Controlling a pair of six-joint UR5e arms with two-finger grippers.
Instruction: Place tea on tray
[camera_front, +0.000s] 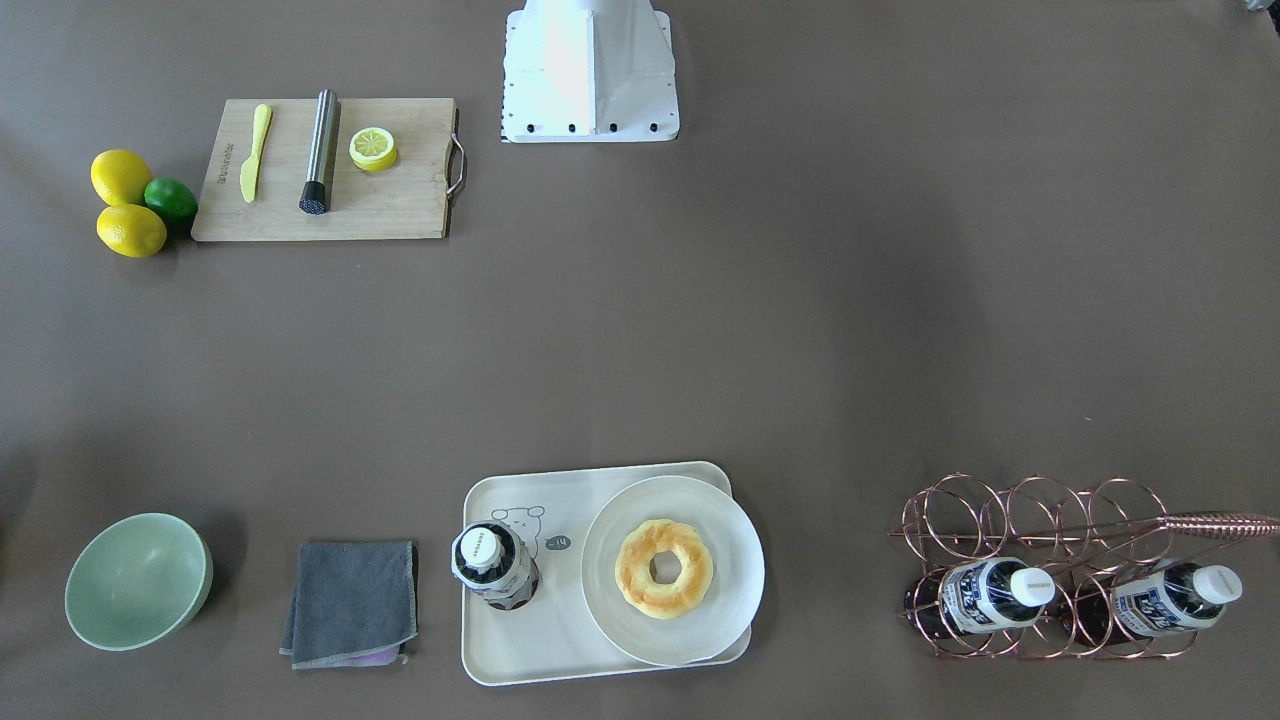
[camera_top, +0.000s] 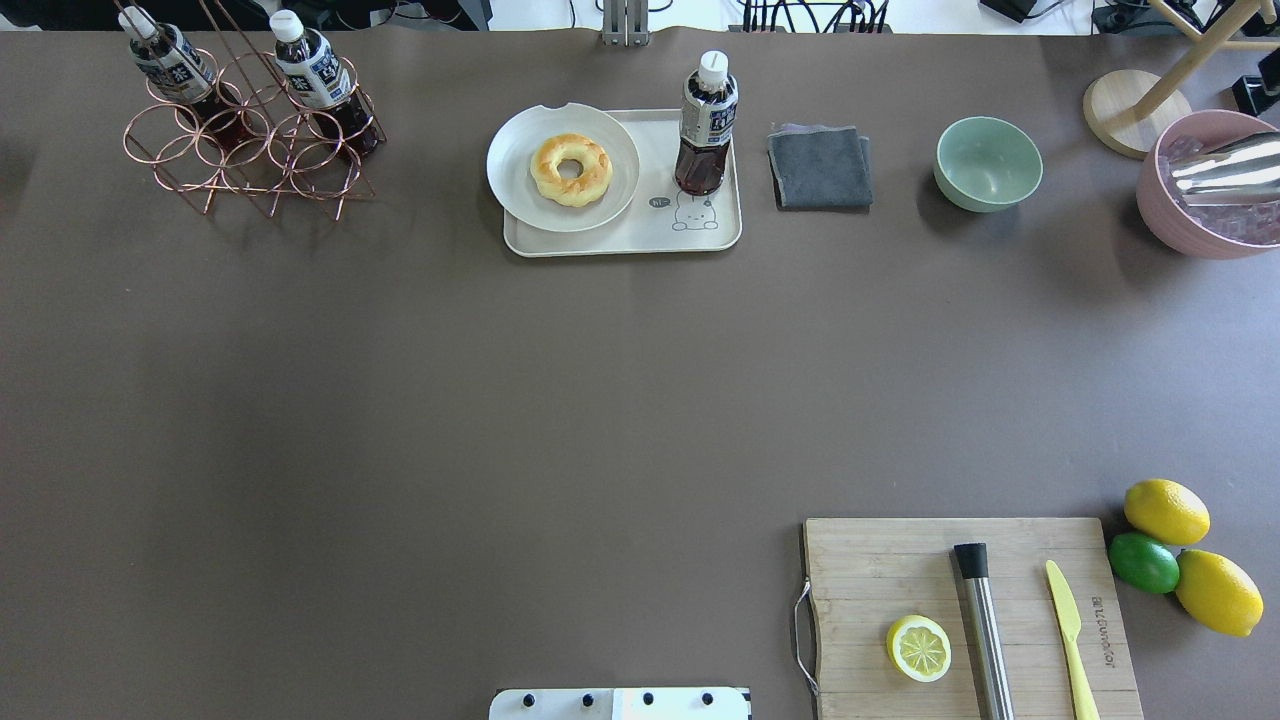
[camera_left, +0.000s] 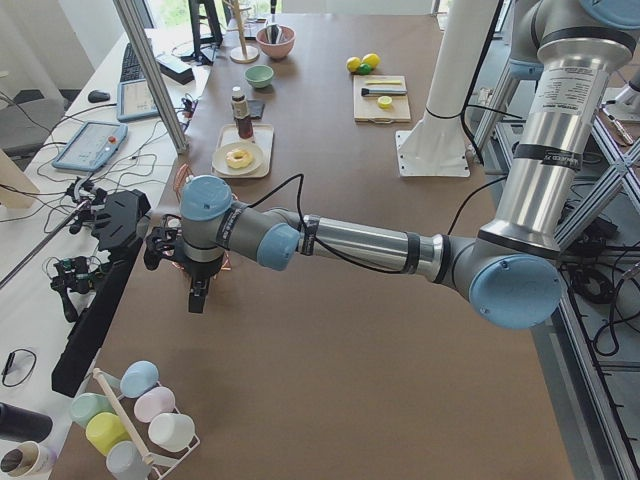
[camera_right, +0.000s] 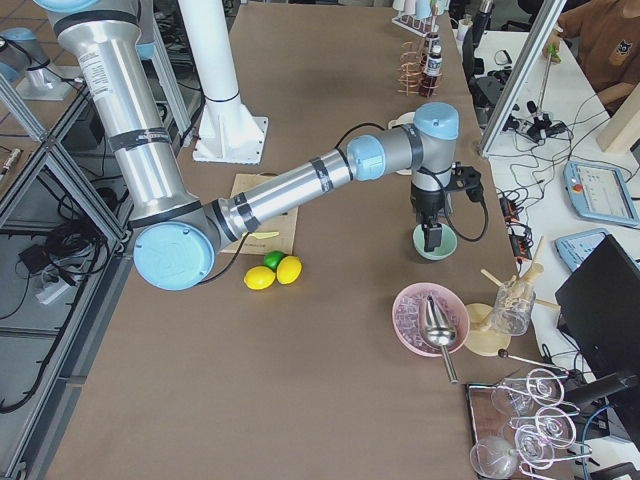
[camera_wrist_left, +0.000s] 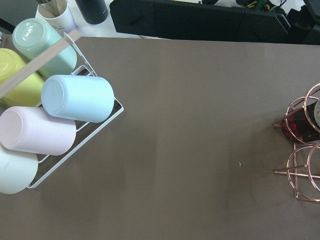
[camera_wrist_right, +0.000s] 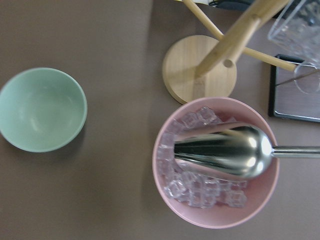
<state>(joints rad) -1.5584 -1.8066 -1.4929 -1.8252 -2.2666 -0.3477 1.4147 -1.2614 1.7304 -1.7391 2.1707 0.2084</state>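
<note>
The tea (camera_top: 706, 125) stands upright on the tray (camera_top: 600, 242), 3 o'clock of the plate (camera_top: 512, 165); I think the arms should move clear. Opening of left fingers (camera_left: 197, 298) and right fingers (camera_right: 432, 238): cannot tell.

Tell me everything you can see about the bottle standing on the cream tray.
The bottle is small and made of clear plastic, and it is filled with dark reddish-brown liquid. It has a white screw cap in place and a white-and-dark-blue printed label around its upper body. It stands upright on the cream tray, close to the bear drawing. It is beside the white plate but apart from it. Only the tray touches it.
</note>
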